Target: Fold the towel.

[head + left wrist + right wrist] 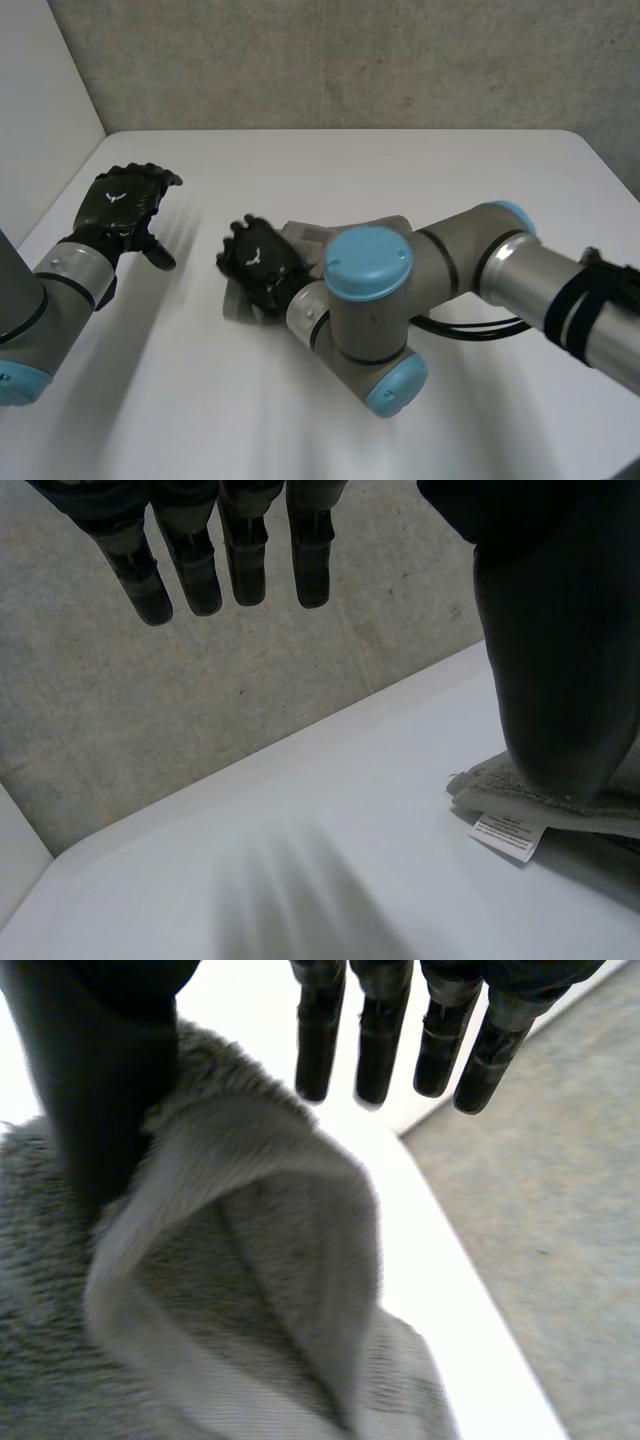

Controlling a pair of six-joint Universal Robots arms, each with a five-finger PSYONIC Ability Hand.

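Note:
A grey towel (pixel 305 236) lies bunched in the middle of the white table (pixel 400 170), mostly hidden under my right arm. My right hand (pixel 258 262) is moving over the towel's left end. In the right wrist view its fingers (pixel 380 1030) are straight and spread away from the thumb, and a loose fold of towel (pixel 250 1260) stands up under the palm, beside the thumb. My left hand (pixel 120 205) hovers open over the table's left side, apart from the towel. In the left wrist view its fingers (pixel 245 550) are straight, and the towel's edge (pixel 560 800) with a white label (pixel 508 832) lies by the thumb.
A grey concrete wall (pixel 350 60) runs behind the table and a white panel (pixel 40 100) stands at the left. The table's edge (pixel 450 1300) passes close beyond my right hand's fingertips, with the grey wall (pixel 560 1210) past it.

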